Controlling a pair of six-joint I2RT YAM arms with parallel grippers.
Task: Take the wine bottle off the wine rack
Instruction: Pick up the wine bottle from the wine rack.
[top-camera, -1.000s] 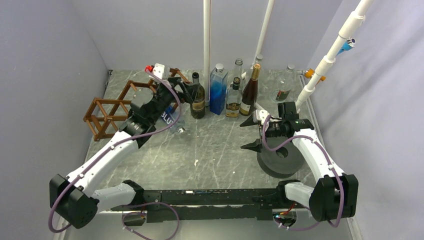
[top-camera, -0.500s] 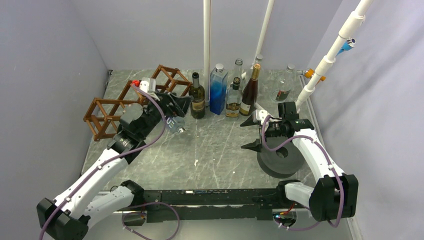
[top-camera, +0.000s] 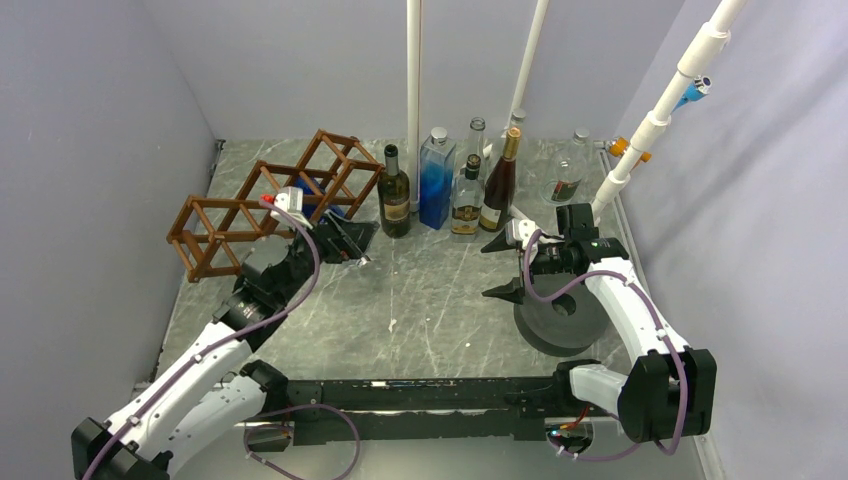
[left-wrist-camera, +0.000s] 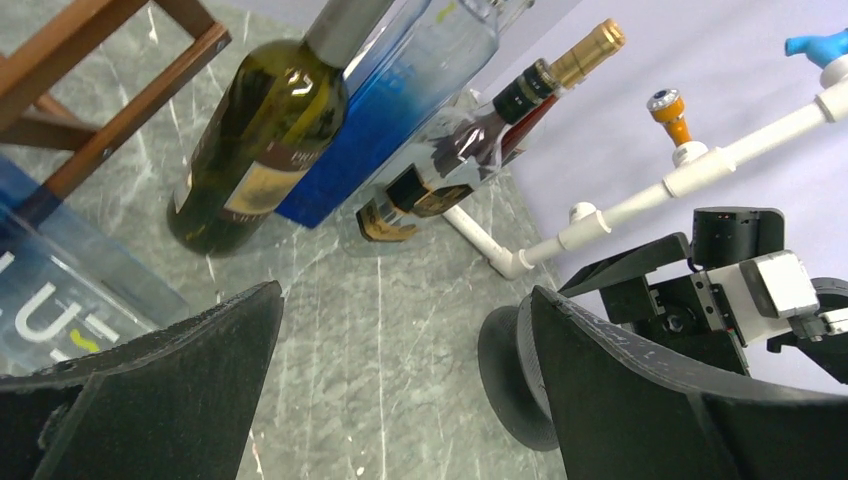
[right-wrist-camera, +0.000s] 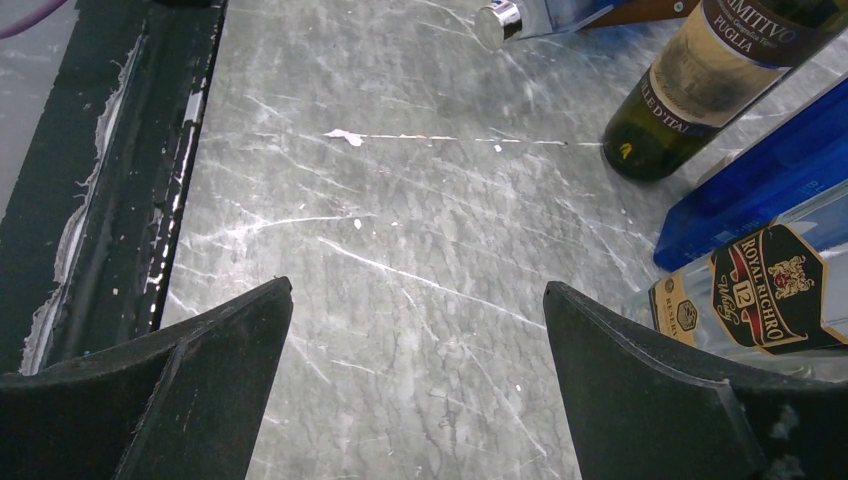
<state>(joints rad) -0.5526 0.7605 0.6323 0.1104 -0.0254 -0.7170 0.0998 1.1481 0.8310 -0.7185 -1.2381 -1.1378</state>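
The bottle (left-wrist-camera: 60, 300) is lying low against the rack (left-wrist-camera: 130, 112), neck out over the bench (top-camera: 430, 300). The left pincer (left-wrist-camera: 405, 295) is hovering beside it, released, and should be straddling the neck squarely before clenching. The right pincer (right-wrist-camera: 415, 288) is gaping idle. The arm (top-camera: 190, 355) is hiding the bottle's cell.

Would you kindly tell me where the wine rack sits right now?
In the top external view, the wine rack stands at the far left of the table, running diagonally toward the dark green bottle, just beyond the left end effector.
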